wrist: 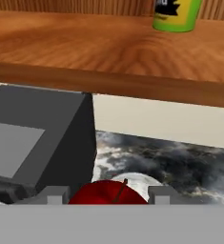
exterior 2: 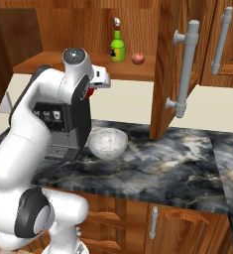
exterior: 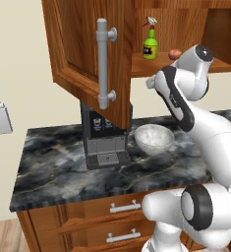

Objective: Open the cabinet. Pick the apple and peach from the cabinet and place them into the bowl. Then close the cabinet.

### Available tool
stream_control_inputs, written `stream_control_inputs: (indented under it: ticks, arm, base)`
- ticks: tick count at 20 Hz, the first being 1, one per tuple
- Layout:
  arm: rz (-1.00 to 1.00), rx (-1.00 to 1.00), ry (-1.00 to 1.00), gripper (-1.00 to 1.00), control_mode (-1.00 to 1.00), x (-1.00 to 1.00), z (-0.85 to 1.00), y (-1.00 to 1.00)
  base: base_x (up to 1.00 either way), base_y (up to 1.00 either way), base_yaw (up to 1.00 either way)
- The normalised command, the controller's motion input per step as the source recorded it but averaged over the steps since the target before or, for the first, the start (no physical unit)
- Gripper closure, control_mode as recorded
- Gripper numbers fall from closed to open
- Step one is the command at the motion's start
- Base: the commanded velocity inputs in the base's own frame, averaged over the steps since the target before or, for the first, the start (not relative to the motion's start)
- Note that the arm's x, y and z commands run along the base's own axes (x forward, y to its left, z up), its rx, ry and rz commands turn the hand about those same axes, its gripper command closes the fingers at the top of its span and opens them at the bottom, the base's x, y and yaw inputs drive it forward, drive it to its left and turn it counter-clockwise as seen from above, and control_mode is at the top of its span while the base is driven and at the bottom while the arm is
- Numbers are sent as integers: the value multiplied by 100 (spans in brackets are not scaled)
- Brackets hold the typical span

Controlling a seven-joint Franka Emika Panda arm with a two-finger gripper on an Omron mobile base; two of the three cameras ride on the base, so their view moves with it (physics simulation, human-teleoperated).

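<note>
Reddish-brown wooden cabinet (exterior: 87, 54) open | tool (wrist: 106, 196) clamps round red apple (wrist: 107, 193) above speckled white bowl (exterior: 154, 139) | peach (exterior 2: 137, 58) at shelf's 12 o'clock, closing pending

No text is reading clearly anywhere. The green glass spray bottle (exterior: 150, 47) standing on the reddish-brown wooden cabinet shelf (exterior: 186, 66) is carrying a black and yellow label (wrist: 171, 6), but its marks are blurring beyond reading. The black coffee machine (exterior: 103, 142) below that shelf is showing small unreadable front panels.
</note>
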Motion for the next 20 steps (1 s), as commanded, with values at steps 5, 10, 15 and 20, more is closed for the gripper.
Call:
stream_control_inputs:
  ticks: [5,10,15,20]
  arm:
    - [-9,0,9,100,-100,-95,-72,5]
    - [-1,0,0,100,-100,-15,-14,0]
    - [0,0,6,100,-100,2,-19,0]
    - [0,1,9,100,-100,20,-1,-4]
  base:
    - [0,0,0]
    - [0,0,0]
    - [0,0,0]
    - [0,0,0]
